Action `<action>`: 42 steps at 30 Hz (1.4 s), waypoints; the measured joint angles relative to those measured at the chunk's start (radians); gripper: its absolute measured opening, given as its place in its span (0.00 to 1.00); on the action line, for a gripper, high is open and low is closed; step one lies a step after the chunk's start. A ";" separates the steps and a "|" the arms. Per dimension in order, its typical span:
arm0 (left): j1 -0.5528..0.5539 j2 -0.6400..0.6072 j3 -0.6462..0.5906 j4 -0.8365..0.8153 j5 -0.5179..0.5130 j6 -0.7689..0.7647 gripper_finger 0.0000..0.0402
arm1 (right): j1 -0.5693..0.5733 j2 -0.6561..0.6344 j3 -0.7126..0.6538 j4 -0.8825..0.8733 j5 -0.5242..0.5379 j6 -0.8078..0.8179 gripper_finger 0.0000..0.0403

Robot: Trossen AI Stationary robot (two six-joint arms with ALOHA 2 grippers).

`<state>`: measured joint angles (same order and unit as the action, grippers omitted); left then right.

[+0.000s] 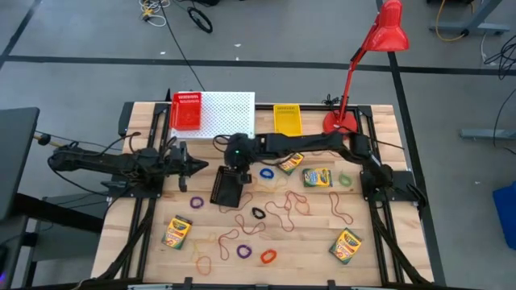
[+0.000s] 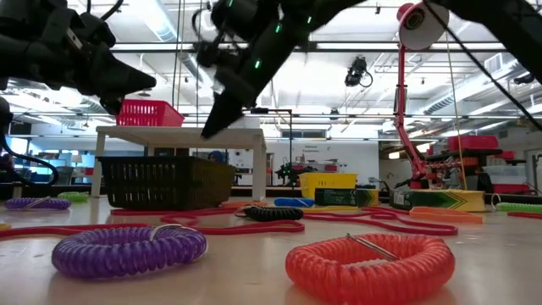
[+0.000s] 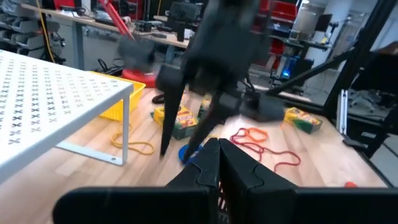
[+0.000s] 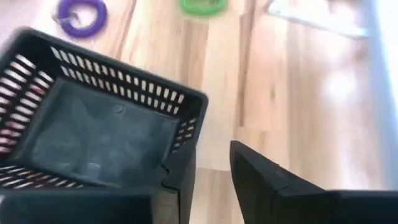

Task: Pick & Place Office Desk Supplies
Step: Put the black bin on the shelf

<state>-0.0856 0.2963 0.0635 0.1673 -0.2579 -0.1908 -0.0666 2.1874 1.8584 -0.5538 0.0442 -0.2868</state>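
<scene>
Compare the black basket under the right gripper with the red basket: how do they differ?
The black basket sits on the wooden table, while the red basket rests up on the white perforated stand. The black basket lies directly below the right gripper, whose fingers are parted; the red basket has no gripper near it. In the right wrist view the black basket looks empty; the red basket's inside cannot be seen. Both are slotted rectangular baskets.

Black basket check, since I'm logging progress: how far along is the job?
Done: nothing visible; the black basket looks empty. In hand: the right tool hangs open over its rim, holding nothing; the left tool waits shut. Left: crayon boxes, rubber bands and loops lie scattered outside it.
</scene>
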 joint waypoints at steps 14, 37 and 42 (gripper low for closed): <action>0.000 0.086 0.000 0.045 0.080 -0.056 0.02 | 0.114 -0.264 -0.352 0.138 0.016 0.050 0.04; -0.124 0.682 0.543 -0.489 0.030 -0.163 0.09 | 0.195 -0.636 -1.354 1.285 0.214 0.369 0.01; -0.180 0.867 0.681 -0.539 0.031 -0.168 0.16 | 0.195 -0.636 -1.359 1.293 0.215 0.368 0.01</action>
<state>-0.2653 1.1637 0.7441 -0.3720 -0.2273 -0.3586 0.1285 1.5513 0.4995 0.7391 0.2588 0.0815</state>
